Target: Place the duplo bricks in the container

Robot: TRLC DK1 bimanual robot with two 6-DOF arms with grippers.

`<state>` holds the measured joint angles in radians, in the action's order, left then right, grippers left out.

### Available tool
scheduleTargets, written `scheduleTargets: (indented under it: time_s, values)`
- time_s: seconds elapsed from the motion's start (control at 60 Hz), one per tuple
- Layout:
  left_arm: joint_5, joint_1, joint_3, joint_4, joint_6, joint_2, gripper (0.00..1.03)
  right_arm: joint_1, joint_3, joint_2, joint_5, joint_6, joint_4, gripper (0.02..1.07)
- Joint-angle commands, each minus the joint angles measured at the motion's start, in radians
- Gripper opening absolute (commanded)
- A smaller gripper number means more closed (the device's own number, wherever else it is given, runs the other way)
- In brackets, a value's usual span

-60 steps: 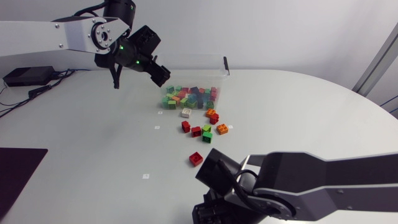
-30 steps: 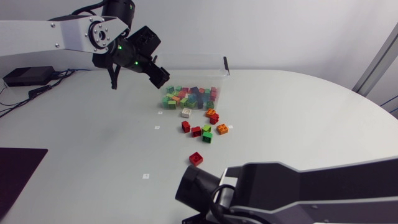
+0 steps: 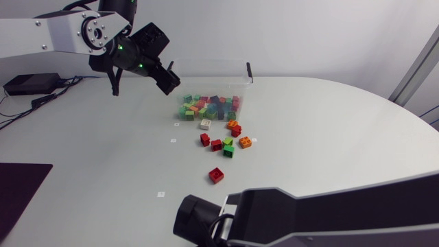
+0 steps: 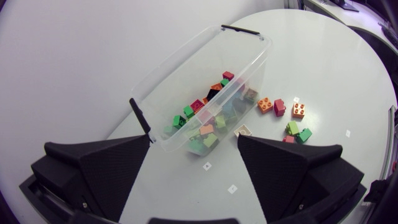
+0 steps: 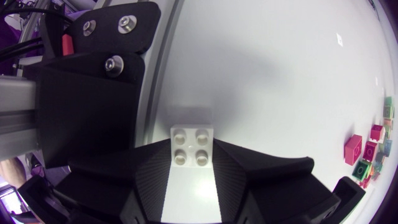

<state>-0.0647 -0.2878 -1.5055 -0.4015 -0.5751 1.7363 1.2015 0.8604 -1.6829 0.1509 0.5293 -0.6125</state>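
Observation:
A clear plastic container [image 3: 236, 81] at the back of the table holds several coloured duplo bricks [image 3: 209, 104]. Loose bricks lie in front of it: a white one [image 3: 205, 124], a mixed cluster [image 3: 230, 140] and a lone red one [image 3: 216, 175]. My left gripper [image 3: 170, 84] hangs open just left of the container; in the left wrist view the container [image 4: 186, 56] lies ahead of its spread fingers [image 4: 194, 142]. My right gripper [image 5: 193, 158] is low over the table near the front edge, shut on a white brick [image 5: 192, 138] with its studs up.
My right arm [image 3: 309, 216] lies across the table's front edge. A black mat [image 3: 17, 189] sits at the front left. Small white markers [image 3: 160, 194] dot the tabletop. Far ahead of the right gripper lie red and pink bricks [image 5: 353, 148].
My right arm has swung left along the front edge and its fingers have closed in. The left gripper has drifted slightly left and back, still open.

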Motion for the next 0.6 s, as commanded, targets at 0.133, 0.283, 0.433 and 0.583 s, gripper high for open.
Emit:
scheduleTargets:
  time_s: [0.133,0.283,0.433,0.583]
  values:
    - [0.005,-0.001,0.059,-0.019,-0.058,-0.040,0.98,-0.143,0.020,0.095,-0.024,0.001,-0.026,0.29]
    - [0.000,-0.030,0.151,-0.030,-0.134,-0.078,0.98,-0.281,0.062,0.154,-0.010,0.026,-0.049,0.29]
    - [-0.007,-0.062,0.243,-0.034,-0.203,-0.103,0.98,-0.433,0.109,0.163,0.029,0.043,-0.044,0.29]
    - [-0.026,-0.109,0.323,-0.048,-0.224,-0.104,0.98,-0.617,0.190,0.167,0.084,0.066,-0.044,0.29]
